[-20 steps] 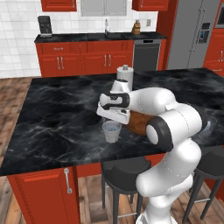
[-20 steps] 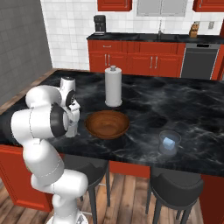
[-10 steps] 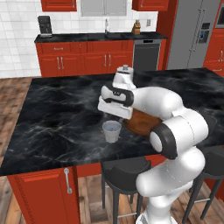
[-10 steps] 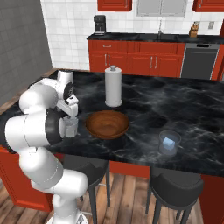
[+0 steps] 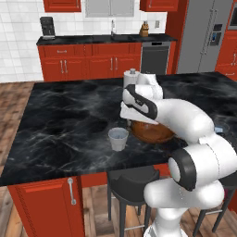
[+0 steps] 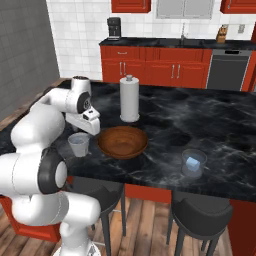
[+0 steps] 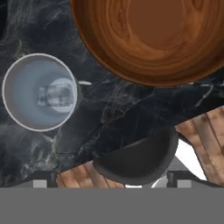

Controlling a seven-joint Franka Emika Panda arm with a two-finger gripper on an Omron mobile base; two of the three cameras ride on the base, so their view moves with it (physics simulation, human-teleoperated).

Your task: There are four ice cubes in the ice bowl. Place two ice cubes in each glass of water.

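While my arm is lifting up and away from the near glass of water (image 5: 118,138), my pincer (image 7: 111,183) is hanging above the counter with its jaws spread as wide as they go and nothing between them. Looking down along the hand, I am seeing ice (image 7: 57,94) resting at the bottom of that glass, which is standing just beside the ice bowl (image 6: 122,142), on the side away from the paper-towel roll (image 6: 129,98). The bowl is now looking bare inside, so I am judging that the last cube has gone in. The other glass (image 6: 193,163) is standing well apart from the bowl on its opposite side, with a pale cube (image 6: 192,162) showing in it. I cannot count the cubes in either glass, but the task is seeming close to finished
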